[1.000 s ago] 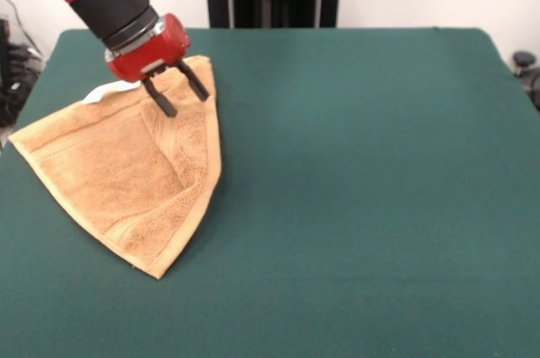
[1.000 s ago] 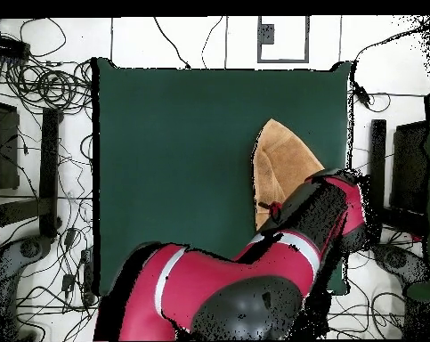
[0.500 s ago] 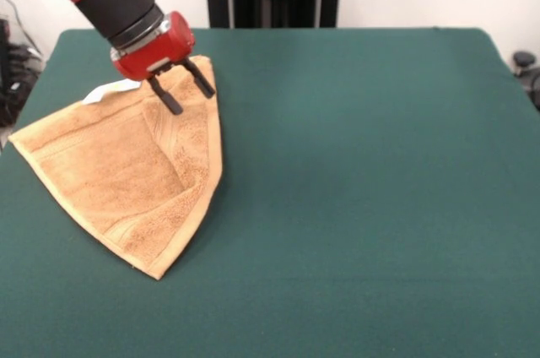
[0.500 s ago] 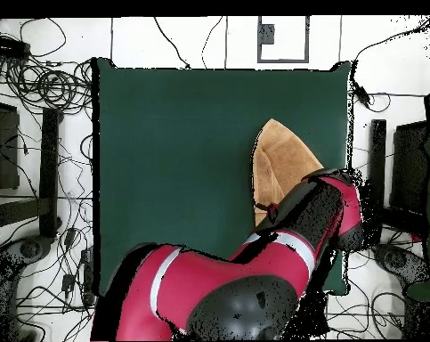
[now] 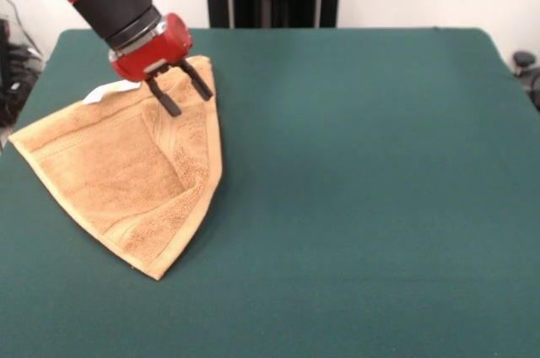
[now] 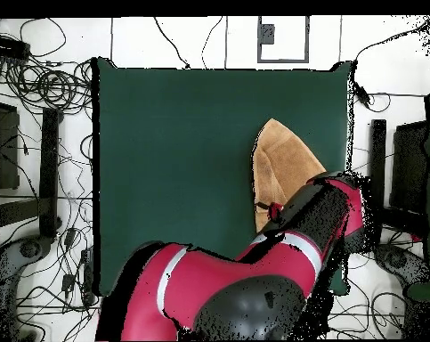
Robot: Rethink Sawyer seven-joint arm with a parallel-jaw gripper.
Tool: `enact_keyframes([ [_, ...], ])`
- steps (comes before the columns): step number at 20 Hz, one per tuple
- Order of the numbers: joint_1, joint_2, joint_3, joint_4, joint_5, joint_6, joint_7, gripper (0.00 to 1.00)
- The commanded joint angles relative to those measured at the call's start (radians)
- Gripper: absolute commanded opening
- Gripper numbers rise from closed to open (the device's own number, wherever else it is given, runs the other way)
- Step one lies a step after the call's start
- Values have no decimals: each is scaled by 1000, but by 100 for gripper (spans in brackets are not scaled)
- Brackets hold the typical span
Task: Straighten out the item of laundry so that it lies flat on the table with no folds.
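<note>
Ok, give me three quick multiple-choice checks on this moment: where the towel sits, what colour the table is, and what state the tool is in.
1. In the front view, the towel lies on which part of the table?
A. left part
B. centre
C. right part

2. The table surface is:
A. white
B. dark green
C. red

3. The tool is:
A. shut on the towel
B. open, over the towel's far corner
C. out of view

Answers:
1 A, the towel fills the picture's left part and the rest is bare.
2 B, dark green felt shows all round the towel.
3 B, its two fingers stand spread with nothing between them.
</note>
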Motion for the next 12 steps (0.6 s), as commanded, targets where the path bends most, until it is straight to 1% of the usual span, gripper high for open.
enact_keyframes([
  [1,2,34,158,105,139,137,-59,100],
  [5,4,24,149,119,182,169,-102,100],
  [12,3,38,155,109,185,163,-84,100],
])
